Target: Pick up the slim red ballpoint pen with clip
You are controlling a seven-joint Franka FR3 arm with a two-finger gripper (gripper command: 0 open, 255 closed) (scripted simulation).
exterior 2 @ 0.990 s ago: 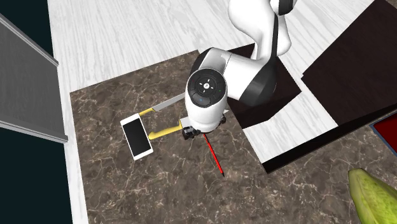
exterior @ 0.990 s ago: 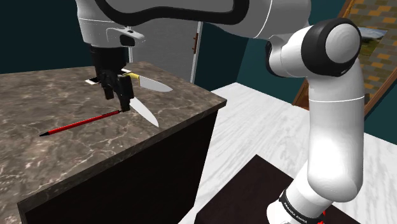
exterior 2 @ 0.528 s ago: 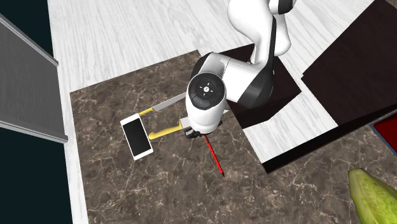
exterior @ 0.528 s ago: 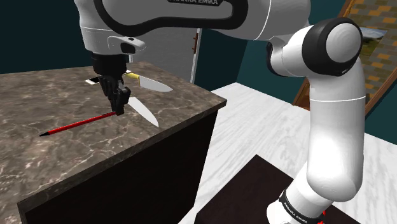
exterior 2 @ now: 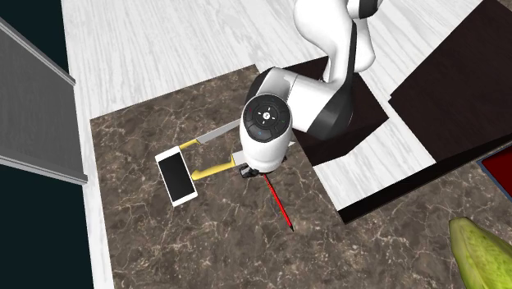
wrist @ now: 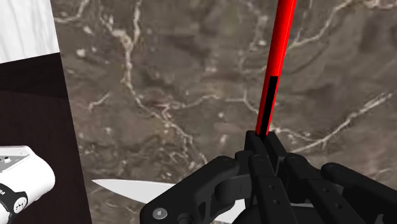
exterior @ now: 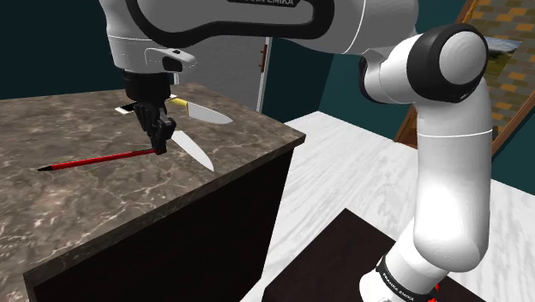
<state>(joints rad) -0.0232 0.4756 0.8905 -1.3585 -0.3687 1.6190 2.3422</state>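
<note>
Brown veined marble covered the counter (exterior: 94,210), with pale streaks branching across its dark polished top. The all-black claw (exterior: 160,146) was clenched on one end of the slim red pen (exterior: 99,160). The pen was a thin straight rod with a dark tip, and it jutted toward the left of the shoulder view. Whether that far tip cleared the stone could not be told.

In the wrist view the pen (wrist: 278,51) ran straight away from the closed fingers (wrist: 254,159). A narrow black clip (wrist: 270,105) lay flat along its glossy barrel just beyond the grip.

In the second exterior view the pen (exterior 2: 280,205) pointed toward the lower right from under the arm's round white wrist. A knife (exterior: 210,113) and a second knife (exterior: 195,151), both with pale pointed blades, lay just beside the claw. A flat white phone (exterior 2: 176,176) with a dark screen lay near their yellow handles, toward that frame's left.
</note>
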